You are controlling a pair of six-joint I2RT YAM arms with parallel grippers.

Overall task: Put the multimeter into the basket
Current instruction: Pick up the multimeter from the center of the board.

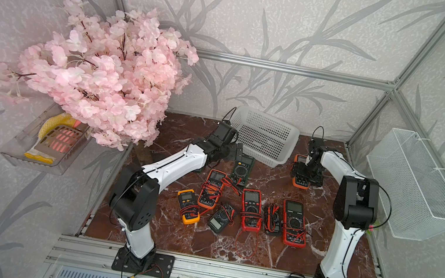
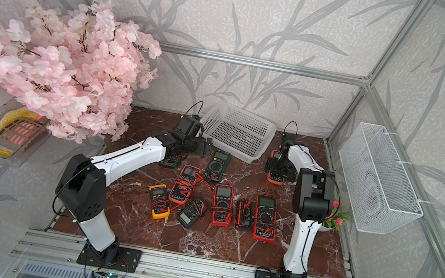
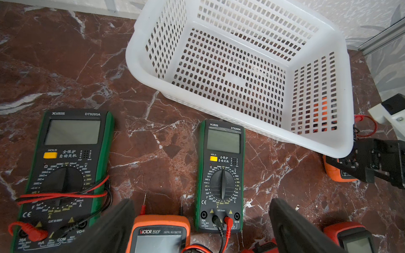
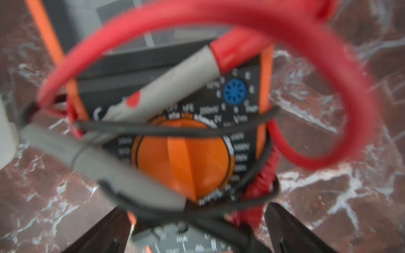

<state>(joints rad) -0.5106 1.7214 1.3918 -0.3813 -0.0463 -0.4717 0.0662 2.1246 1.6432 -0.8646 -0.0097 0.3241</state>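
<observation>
Between the jaws of your right gripper, which are standing as wide apart as they go and gripping nothing, the lower end of the orange-cased multimeter is lying flat on the dark red marble-patterned tabletop. The jaws are straddling its narrow width, I judge because that is the only span they can clamp. With the wrist looking down on the meter's face, a squeeze should be catching both long sides at once.

On the meter's black face, the round orange dial is sitting in the middle. Two grey probes are lying slantwise across it, and a thin black lead is crossing above the dial. A thick red test lead is arching up in a loose loop close to the camera. That slack wiring is looking likely to snag or trail when you lift. The close view is blurred, so most of the markings are not readable.

Just beside this meter, the low white perforated plastic basket is sitting empty at the back of the table. Its short end is facing the meter, which is making for a short carry.

Your left gripper is hanging equally wide open and empty by a green-edged black multimeter, near the basket's long side and well apart from your right arm. The other meters are lying further forward.
</observation>
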